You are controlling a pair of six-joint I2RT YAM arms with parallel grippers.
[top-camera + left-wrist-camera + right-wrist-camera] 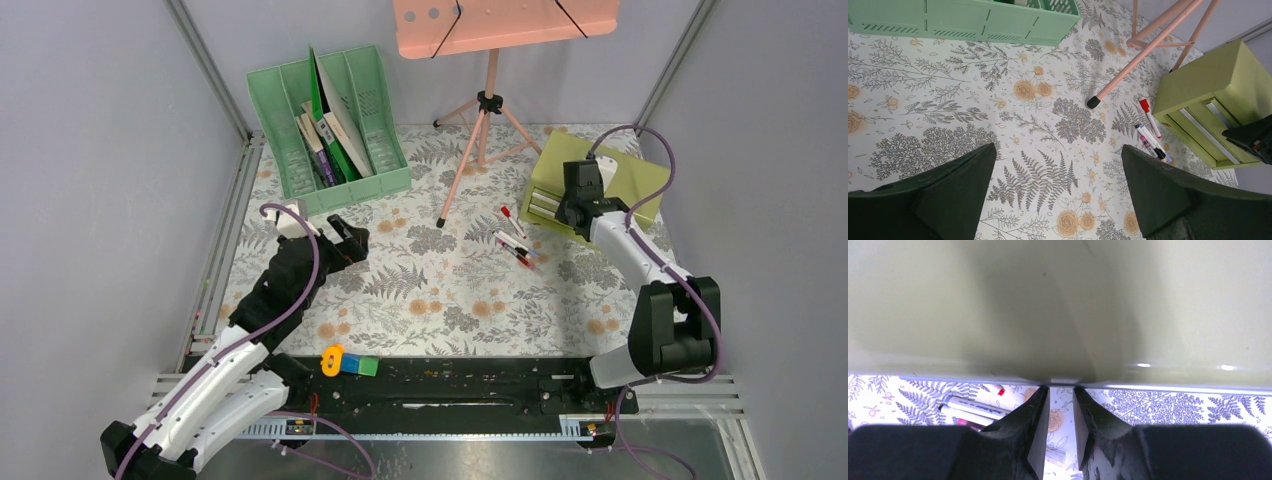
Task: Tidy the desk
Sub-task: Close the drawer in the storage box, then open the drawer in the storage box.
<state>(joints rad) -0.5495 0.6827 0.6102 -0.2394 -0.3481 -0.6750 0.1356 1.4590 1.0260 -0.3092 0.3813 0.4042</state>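
From above, your desk (440, 290), a flat square of fern-and-flower cloth inside ribbed aluminium rails, filled the frame; the slotted green rack (300, 110) stood at 11 o'clock, the boxy olive drawer unit (555, 165) at 2 o'clock, slim markers (515, 245) beside it; from the left wrist, your left gripper (1058, 150) hung spread wide over the cloth, empty; from the right wrist, your right gripper (1061, 390) showed only a thin slit, tips against the unit's glossy edge; whether it pinched anything, I could not tell.
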